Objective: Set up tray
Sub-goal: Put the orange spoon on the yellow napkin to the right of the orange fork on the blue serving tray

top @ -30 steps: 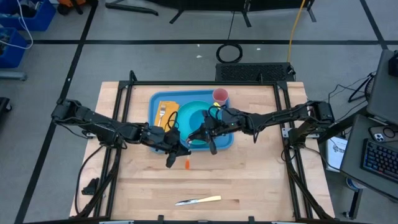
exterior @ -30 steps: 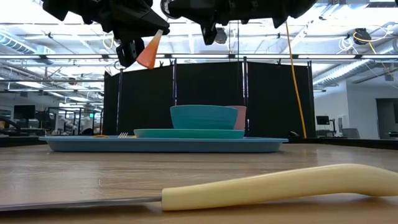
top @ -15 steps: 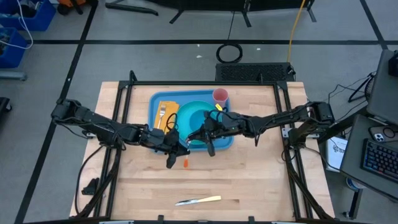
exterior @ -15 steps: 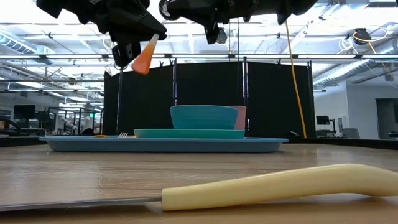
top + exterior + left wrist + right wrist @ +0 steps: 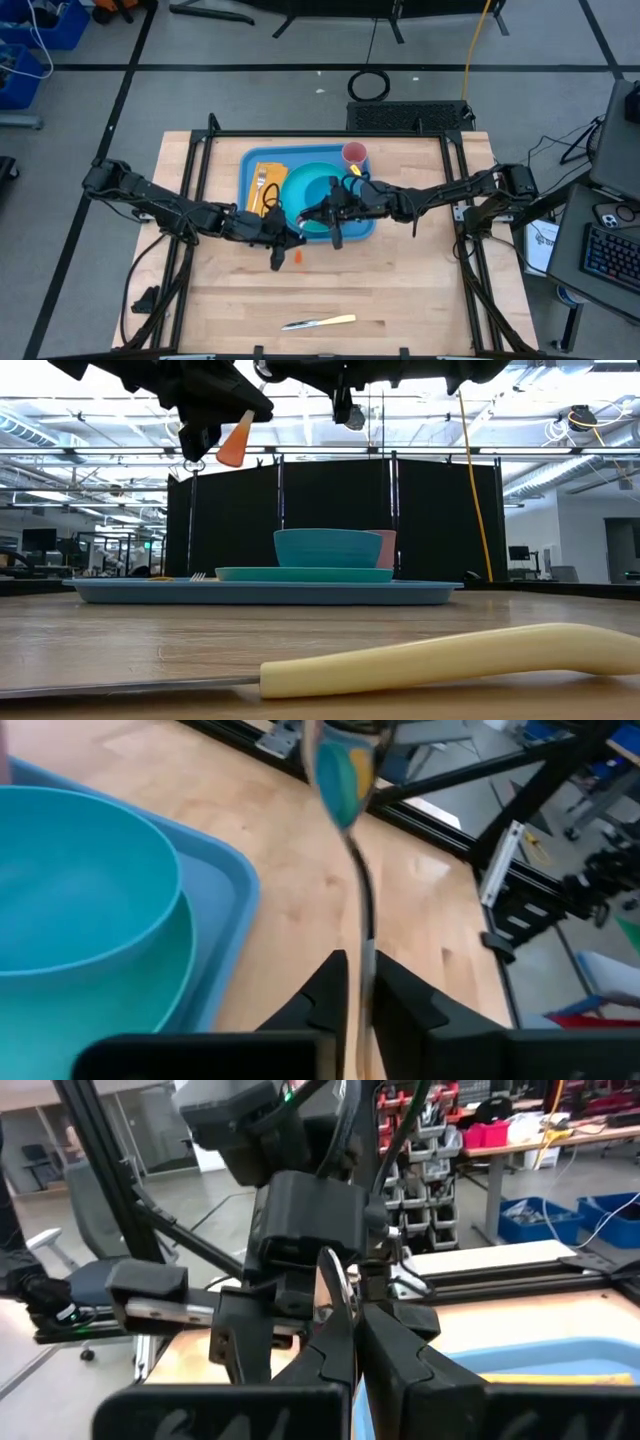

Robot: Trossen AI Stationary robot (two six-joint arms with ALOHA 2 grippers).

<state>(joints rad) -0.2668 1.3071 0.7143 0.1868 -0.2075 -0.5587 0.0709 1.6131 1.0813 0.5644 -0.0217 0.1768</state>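
On a wooden surface (image 5: 400, 290) in an open workshop, a light-blue tray (image 5: 256, 160) already carries one plate, one teal bowl (image 5: 318, 189), one pink cup (image 5: 354, 153) and one fork. Both end effectors, left (image 5: 357, 982) and right (image 5: 352, 1320), grip one spoon (image 5: 342, 770) aloft at the tray's near edge, apparently mid-handover; next, one must release. One knife (image 5: 318, 322) waits.

Glossy light-blue plastic tray (image 5: 258, 163) sits on a pale wooden table (image 5: 400, 290) (matt, lightly grained).
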